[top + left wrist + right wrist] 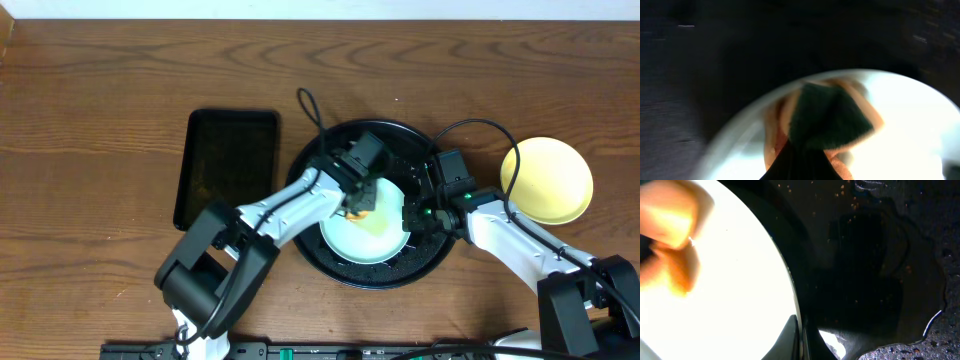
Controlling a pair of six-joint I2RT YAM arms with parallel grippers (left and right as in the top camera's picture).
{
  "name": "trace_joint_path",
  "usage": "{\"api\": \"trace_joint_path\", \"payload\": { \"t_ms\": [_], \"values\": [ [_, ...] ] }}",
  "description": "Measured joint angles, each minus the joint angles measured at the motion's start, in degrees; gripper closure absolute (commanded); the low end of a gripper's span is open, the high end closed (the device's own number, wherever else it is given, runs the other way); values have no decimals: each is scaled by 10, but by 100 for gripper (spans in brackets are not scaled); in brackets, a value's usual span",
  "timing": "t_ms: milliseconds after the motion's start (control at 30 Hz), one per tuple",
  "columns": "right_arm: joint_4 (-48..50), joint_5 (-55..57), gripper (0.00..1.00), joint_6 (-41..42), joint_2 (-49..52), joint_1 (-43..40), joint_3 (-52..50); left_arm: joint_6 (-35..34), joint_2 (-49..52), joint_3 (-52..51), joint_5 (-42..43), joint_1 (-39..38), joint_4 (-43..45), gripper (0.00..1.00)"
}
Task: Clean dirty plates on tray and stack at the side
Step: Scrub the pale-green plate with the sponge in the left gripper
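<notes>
Two grippers share one mint plate (pixel 365 238): left gripper (pixel 357 198) clamps a sponge (pixel 827 117), right gripper (pixel 422 212) pinches the rim between its fingers (pixel 789 332); hard scrubbing could wrench it free.

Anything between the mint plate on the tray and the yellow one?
No separate object. Only the right arm, whose gripper grips the mint plate, and its black cable lie across the gap to the yellow plate, plus the tray rim.
</notes>
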Motion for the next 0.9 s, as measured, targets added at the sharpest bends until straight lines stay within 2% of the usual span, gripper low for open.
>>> {"api": "trace_joint_path", "payload": {
  "t_ms": [233, 400, 500, 667, 900],
  "values": [
    [0, 1, 99, 0, 0, 0, 0, -9, 0, 11, 43, 16, -63, 92],
    [-7, 7, 99, 0, 0, 0, 0, 33, 0, 10, 125, 1, -63, 93],
    [-7, 7, 99, 0, 0, 0, 0, 60, 1, 7, 162, -38, -41, 92],
    [-8, 7, 99, 0, 0, 0, 0, 66, 4, 7, 156, -70, -21, 92],
    [-12, 3, 99, 0, 0, 0, 0, 56, 4, 7, 95, -48, -13, 93]
  ]
}}
